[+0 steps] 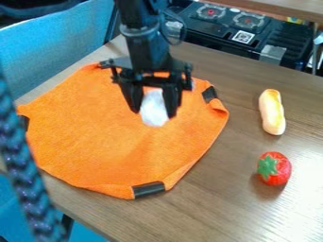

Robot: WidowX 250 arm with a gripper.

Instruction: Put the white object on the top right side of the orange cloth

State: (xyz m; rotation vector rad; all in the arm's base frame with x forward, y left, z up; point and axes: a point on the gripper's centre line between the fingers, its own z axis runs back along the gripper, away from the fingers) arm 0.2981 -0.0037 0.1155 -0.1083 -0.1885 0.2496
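Holds white object (pixel 153 109) at its sides with black end effector (pixel 152 113), over orange cloth (pixel 95 142), slightly up and right of centre. Looks light, soft, perhaps squashable; calls for gentle, even pressure around the middle.

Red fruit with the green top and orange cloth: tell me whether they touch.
Apart. The camera view shows the red fruit on the wooden tabletop, off to the right of the orange cloth, with a strip of wood plainly visible between them.
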